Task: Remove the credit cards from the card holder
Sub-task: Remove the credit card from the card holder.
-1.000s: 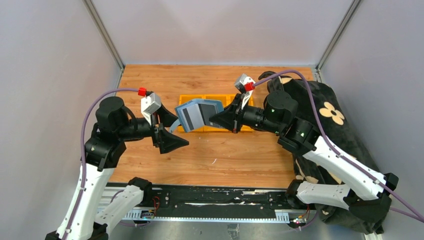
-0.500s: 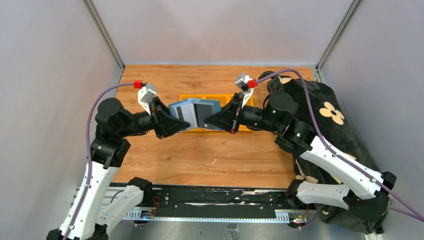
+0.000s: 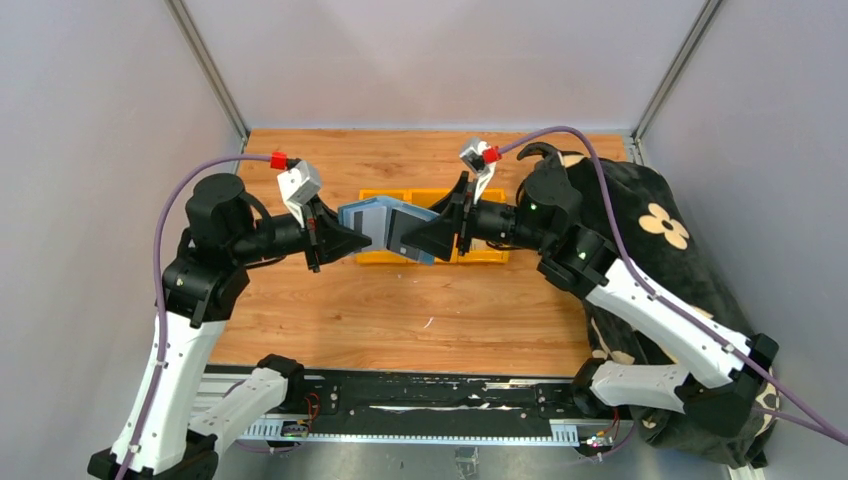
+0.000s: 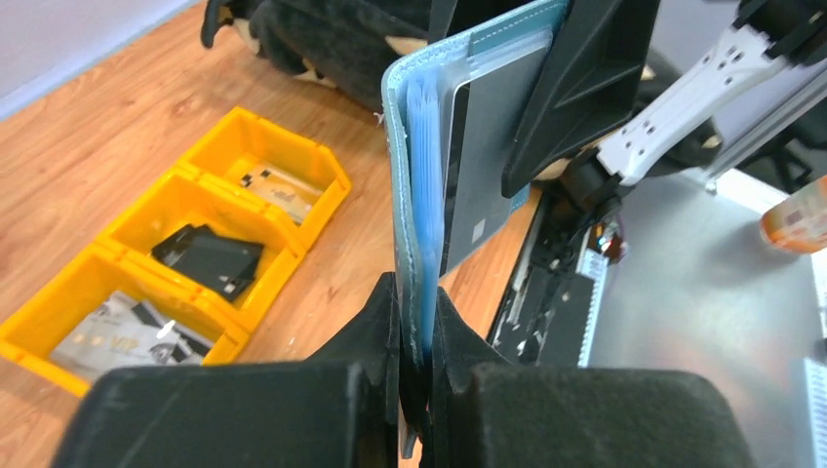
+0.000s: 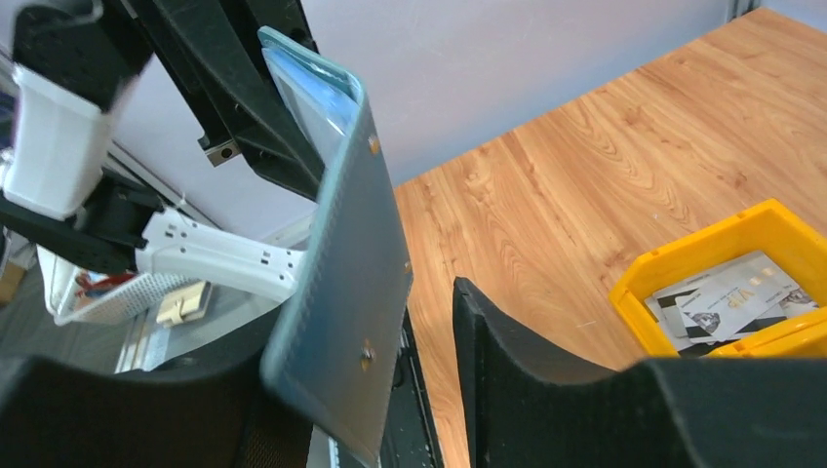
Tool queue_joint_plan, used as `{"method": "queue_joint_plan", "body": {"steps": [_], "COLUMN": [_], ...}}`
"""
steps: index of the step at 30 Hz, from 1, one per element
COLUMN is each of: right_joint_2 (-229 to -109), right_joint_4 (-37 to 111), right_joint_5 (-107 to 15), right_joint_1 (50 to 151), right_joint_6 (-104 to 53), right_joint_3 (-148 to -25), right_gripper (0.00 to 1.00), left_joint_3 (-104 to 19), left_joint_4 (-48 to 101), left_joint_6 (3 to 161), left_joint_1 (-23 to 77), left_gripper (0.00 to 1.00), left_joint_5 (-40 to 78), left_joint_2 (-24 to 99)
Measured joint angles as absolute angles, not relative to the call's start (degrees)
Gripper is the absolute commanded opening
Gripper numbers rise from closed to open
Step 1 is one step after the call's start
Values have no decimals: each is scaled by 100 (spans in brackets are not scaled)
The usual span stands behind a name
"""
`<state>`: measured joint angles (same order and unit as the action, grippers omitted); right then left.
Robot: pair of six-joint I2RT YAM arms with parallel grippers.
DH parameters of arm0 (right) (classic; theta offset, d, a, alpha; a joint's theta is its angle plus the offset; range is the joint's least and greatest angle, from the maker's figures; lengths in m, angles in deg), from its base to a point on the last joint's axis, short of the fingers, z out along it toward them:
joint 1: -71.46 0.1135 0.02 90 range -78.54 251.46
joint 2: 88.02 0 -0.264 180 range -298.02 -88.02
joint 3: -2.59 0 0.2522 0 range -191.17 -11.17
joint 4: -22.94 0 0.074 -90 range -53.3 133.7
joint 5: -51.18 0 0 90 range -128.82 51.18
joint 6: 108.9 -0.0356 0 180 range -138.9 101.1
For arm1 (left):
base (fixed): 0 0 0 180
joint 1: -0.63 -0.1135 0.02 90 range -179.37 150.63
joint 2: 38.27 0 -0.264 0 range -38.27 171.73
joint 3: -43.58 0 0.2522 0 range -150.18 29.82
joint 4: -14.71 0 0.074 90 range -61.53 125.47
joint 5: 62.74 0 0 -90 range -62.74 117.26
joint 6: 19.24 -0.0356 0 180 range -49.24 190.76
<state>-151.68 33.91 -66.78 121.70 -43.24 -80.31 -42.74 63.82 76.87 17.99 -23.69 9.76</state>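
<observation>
Along the near edge of the table (image 3: 400,310), bare wood is seen ahead of the arm bases, so room is left for a pull toward that edge. Over the middle of the table the card holder (image 3: 372,222) is held up in the air, clear of the wood and folded open. Its left end is pinched by the left gripper (image 4: 417,302), whose jaws are closed tight on the cover edge and the pale blue sleeves. The right gripper (image 3: 418,243) is set at the other end with its jaws parted. One finger appears to lie along the outer cover, the other stands apart from it, and nothing is gripped.

The credit cards (image 4: 483,166) are tucked in the pockets, a dark grey one foremost. The step in hand is judged to be a handover: the holder is carried by the left arm alone, so the right is freed to pick out a card. Its fingertips would need to be brought to one card's exposed edge, closed on that alone, and drawn out along the pocket.

Just beyond, toward the far edge, the yellow bins (image 5: 692,249) are set, with cards already lying in them. At the right edge a black soft toy (image 3: 660,225) crowds the right arm, so any withdrawal is better taken upward.
</observation>
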Motion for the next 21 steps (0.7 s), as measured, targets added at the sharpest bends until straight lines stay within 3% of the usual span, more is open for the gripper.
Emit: {"method": "queue_joint_plan", "body": {"steps": [3,5,11,13,15,18,21], "right_joint_2": [-15541,-15758,-16392,-16536,-16602,-16597,-16560], "right_joint_4": [3717,3951,4954,5179,5284,5354,5345], "right_joint_5": [-6934,-7116,-7601,-7703,-7797,-7915,-8031], "right_joint_1": [12157,12157,12155,12117,12113,12113,12104], "right_joint_6": [-4107,-3939,-3360,-3239,-3180,-3100,-3095], "right_joint_3": [-8412,-8626,-9310,-9435,-9487,-9489,-9397], "right_gripper": [51,44,1,0,0,0,0], "left_joint_3": [-4553,-4628,-4803,-4862,-4877,-4886,-4896], "left_joint_4": [7077,7473,8515,8738,8887,8968,8963], "left_joint_6": [7005,6629,5685,5512,5396,5294,5222], "left_joint_1": [1799,1799,1799,1799,1799,1799,1799], "left_gripper": [0,0,0,4,20,62,72], "left_joint_5": [-2247,-2155,-1952,-1917,-1913,-1987,-2050], "left_joint_2": [1192,1293,1544,1557,1557,1557,1549]}}
